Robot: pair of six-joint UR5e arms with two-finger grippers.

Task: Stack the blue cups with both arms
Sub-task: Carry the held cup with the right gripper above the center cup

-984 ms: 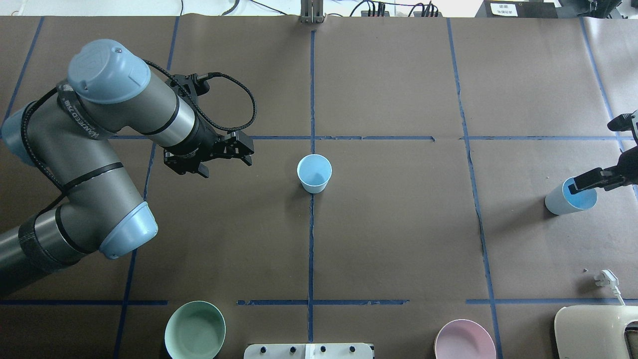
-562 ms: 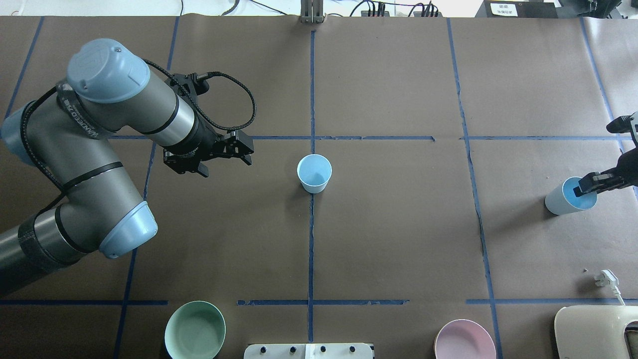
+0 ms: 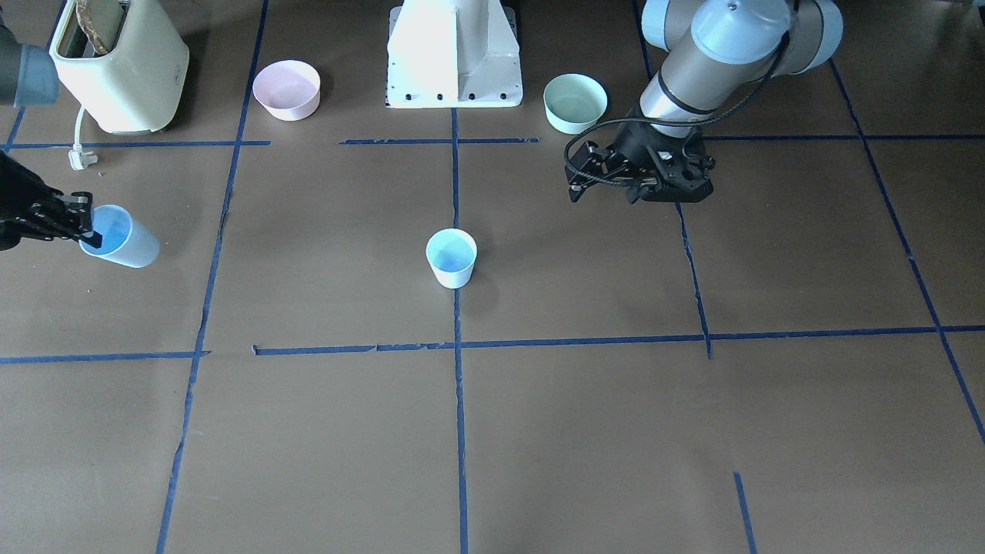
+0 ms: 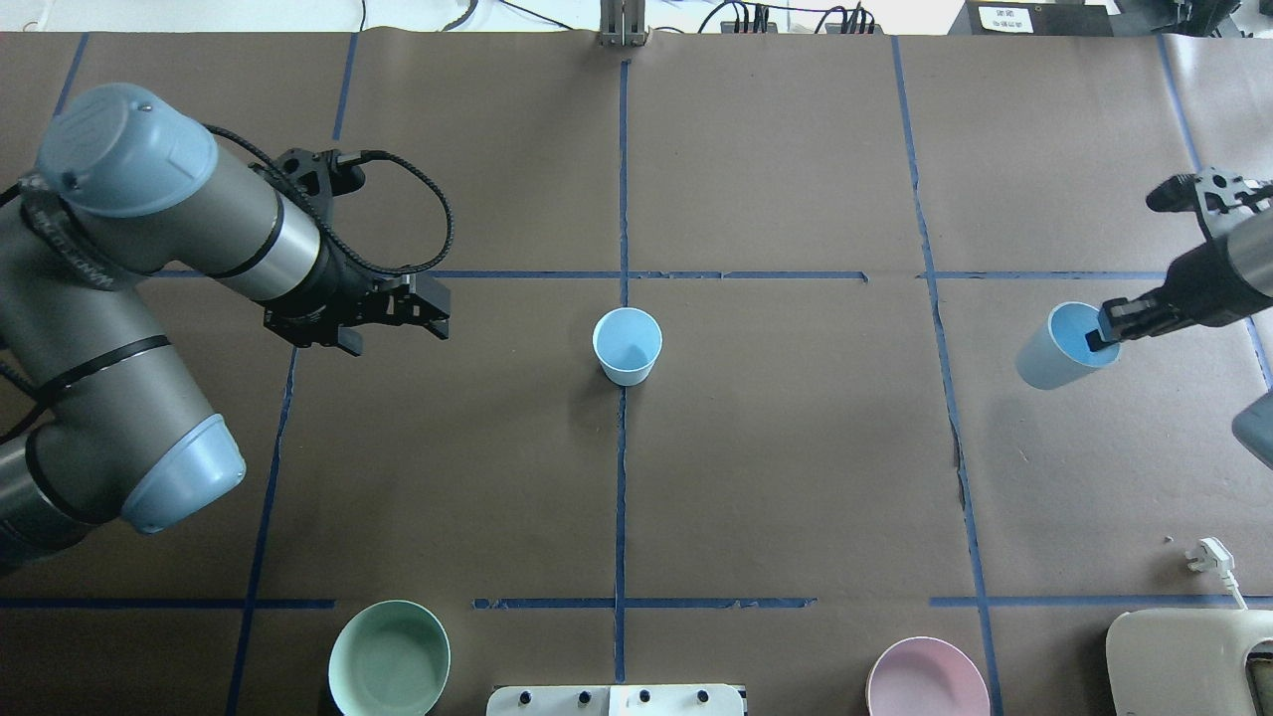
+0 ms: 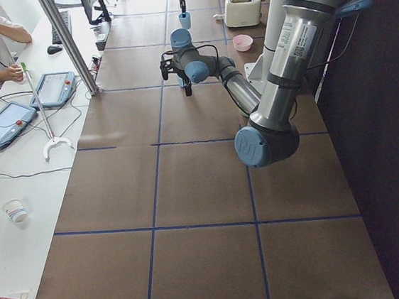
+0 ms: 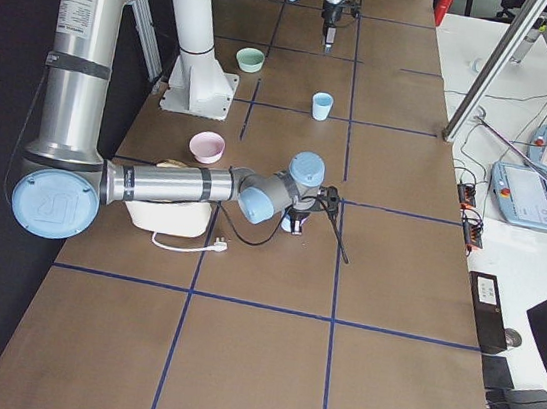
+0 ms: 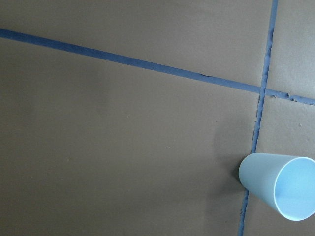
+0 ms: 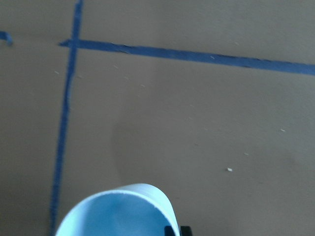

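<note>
One blue cup (image 4: 627, 345) stands upright on the centre tape line; it also shows in the front view (image 3: 452, 258) and the left wrist view (image 7: 278, 189). My right gripper (image 4: 1099, 333) is shut on the rim of the second blue cup (image 4: 1062, 346), one finger inside it. That cup hangs tilted over the table's right side, as the front view (image 3: 119, 236) and the right wrist view (image 8: 118, 211) show. My left gripper (image 4: 396, 333) is open and empty, left of the centre cup and apart from it.
A mint-green bowl (image 4: 389, 658) and a pink bowl (image 4: 927, 678) sit at the near edge beside the white pedestal (image 3: 454, 54). A cream toaster (image 4: 1188, 661) and its white plug (image 4: 1208, 553) lie near right. Blue tape lines cross the brown table cover.
My right gripper has lifted its cup off the table and carried it left and farther away. My left arm has drawn back to the left, away from the centre cup.
</note>
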